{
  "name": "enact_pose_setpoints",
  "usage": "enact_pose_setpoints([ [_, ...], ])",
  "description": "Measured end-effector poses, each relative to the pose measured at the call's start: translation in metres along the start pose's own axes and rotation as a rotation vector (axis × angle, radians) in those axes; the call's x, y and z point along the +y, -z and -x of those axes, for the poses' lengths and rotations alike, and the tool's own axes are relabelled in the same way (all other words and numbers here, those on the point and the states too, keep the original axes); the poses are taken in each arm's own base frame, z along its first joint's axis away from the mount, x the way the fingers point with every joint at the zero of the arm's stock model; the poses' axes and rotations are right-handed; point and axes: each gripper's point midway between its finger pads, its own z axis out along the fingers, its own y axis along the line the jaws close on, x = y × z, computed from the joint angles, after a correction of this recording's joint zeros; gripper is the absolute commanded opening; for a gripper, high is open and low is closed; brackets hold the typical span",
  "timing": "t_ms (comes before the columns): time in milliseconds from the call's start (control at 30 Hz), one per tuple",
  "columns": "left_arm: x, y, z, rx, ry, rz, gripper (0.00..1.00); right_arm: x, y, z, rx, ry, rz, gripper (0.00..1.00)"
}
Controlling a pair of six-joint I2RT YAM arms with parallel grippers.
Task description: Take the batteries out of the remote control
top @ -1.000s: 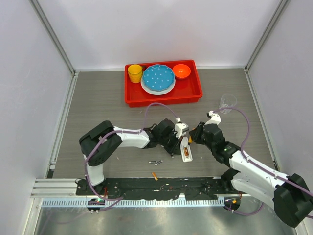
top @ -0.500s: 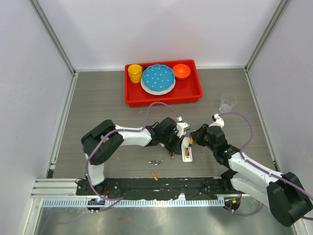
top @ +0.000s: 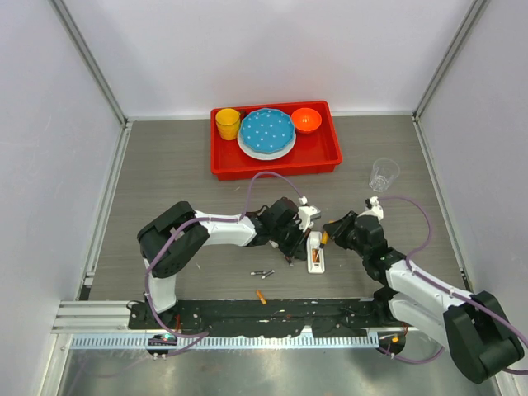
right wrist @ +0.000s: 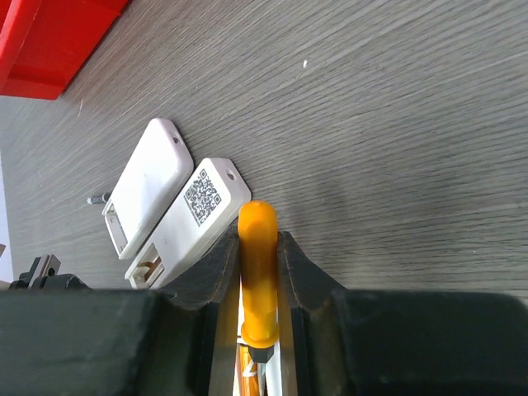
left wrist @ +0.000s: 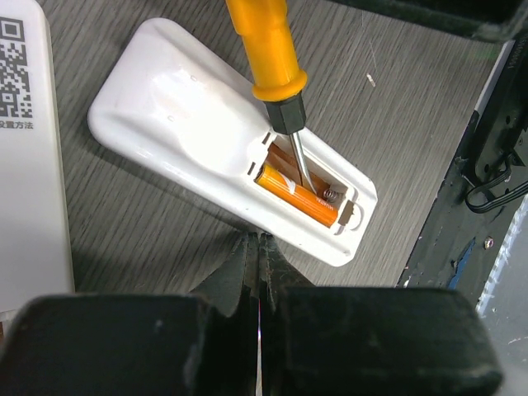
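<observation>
Swung rightward at the wrist, the right hand (right wrist: 258, 247) clamps the screwdriver (left wrist: 268, 49), tip between two orange batteries (left wrist: 297, 196) in the remote's (left wrist: 181, 107) open compartment; the left hand (left wrist: 257, 252), closed and empty, hovers beside it.

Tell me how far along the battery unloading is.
Done: the remote lies open, and loose batteries lie on the table near it. In hand: the right gripper holds the screwdriver, its tip down among the orange batteries inside. Left: those orange batteries sit in the remote and need levering out.
</observation>
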Motion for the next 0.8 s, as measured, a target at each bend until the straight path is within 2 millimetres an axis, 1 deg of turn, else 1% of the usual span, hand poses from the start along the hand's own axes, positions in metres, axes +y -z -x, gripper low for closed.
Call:
enact_pose_setpoints([
  [133,0.000,0.000,0.000,0.000,0.000,0.000,0.00,-0.003,0.000,0.001,0.001,-0.042,0.004,0.01],
  [400,-0.001,-0.001,0.001,0.002,0.001,-0.012,0.00,-0.001,-0.002,0.000,0.007,-0.092,0.020,0.01],
  [567,-0.001,-0.002,0.003,-0.004,-0.002,-0.010,0.00,0.001,-0.002,-0.006,0.044,-0.097,0.030,0.01],
  [667,0.000,-0.003,0.004,-0.009,-0.004,0.000,0.00,0.008,-0.002,-0.005,0.053,-0.092,0.045,0.01],
  [800,0.003,-0.003,0.006,-0.020,-0.007,0.017,0.00,0.023,-0.001,0.005,0.050,-0.070,0.074,0.01],
])
